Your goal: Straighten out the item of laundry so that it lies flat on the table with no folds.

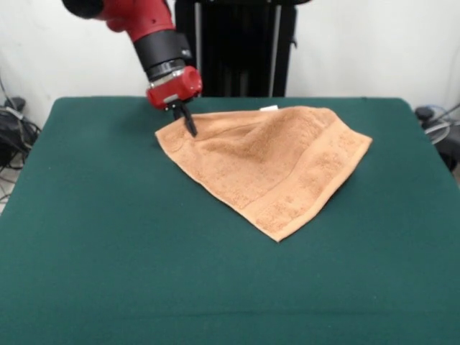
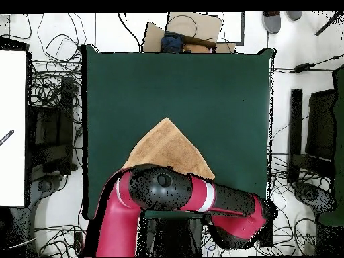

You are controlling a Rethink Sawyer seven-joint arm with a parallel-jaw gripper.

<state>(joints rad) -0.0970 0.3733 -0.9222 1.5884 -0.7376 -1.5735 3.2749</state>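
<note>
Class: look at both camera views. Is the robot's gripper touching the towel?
Touching. In the front view the gripper tips meet the towel at its far left corner, no gap visible. The overhead view hides this under the arm.

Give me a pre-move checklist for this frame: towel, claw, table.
1. Towel flat, no folds: not ok; it lies as a triangle, apparently doubled over.
2. Claw at a towel corner: ok, tips at the corner nearest the robot.
3. Claw holding cloth: cannot tell.
4. Towel fully on table: ok.
5. White tag visible: ok, at the far edge.
6. Room to spread: ok, green surface surrounds the towel.
</note>
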